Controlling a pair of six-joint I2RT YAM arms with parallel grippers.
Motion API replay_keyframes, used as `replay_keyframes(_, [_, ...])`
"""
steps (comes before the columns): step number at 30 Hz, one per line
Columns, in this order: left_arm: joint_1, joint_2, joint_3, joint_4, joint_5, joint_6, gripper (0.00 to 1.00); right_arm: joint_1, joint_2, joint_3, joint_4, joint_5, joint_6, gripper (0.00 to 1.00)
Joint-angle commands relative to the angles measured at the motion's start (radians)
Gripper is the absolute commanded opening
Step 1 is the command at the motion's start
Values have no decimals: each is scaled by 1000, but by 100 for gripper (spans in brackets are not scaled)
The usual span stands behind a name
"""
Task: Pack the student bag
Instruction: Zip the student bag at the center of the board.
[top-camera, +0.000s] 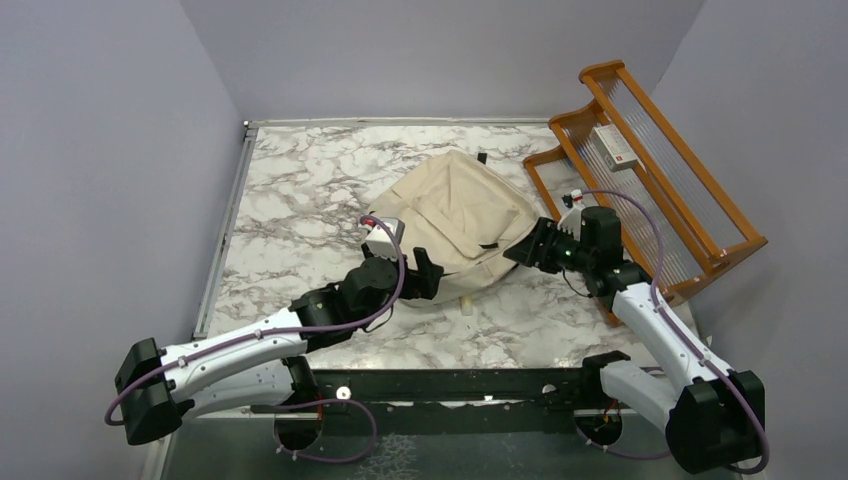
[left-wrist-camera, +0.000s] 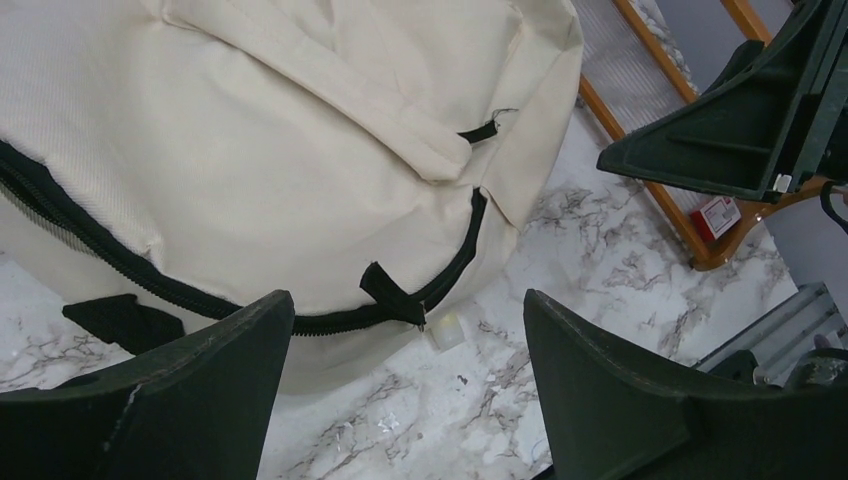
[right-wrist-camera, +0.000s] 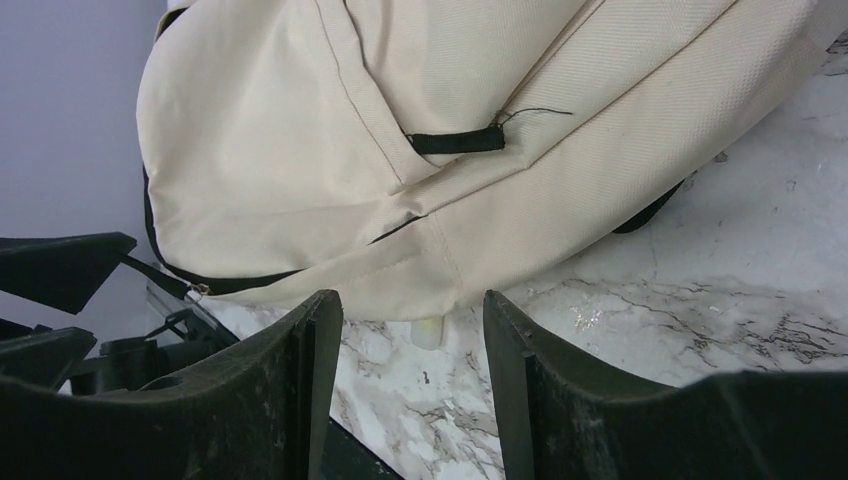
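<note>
the cream student bag (top-camera: 460, 215) lies flat around the middle of the marble desk (top-camera: 300, 200), its black zip facing the near edge. the left tool (left-wrist-camera: 408, 300) hovers just beside the bag's near left side, jaws wide apart, holding nothing. the right tool (right-wrist-camera: 410, 297) sits at its near right side, jaws partly apart, also empty. a wooden rack (top-camera: 680, 190) overhangs the desk's right edge, and plain grey walls (top-camera: 120, 150) enclose the desk.

Left arm (top-camera: 235, 352): white shells, black joints.
Right arm (top-camera: 660, 335): same white-and-black build.
Cables (top-camera: 657, 255): purple, looping behind the fingers.
Fingers (left-wrist-camera: 190, 400): dark, wedge-shaped, edges scuffed.
</note>
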Motion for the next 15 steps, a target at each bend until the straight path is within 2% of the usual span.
replay_keyframes(1, [-10, 23, 6, 83, -82, 60, 85, -4, 0, 13, 37, -30, -17, 59])
replay_keyframes(6, [-10, 85, 3, 154, -78, 75, 82, -5, 1, 9, 41, -42, -12, 59])
replay_keyframes(15, [-10, 189, -16, 267, -61, 87, 66, -5, -6, 12, 35, -47, -18, 59])
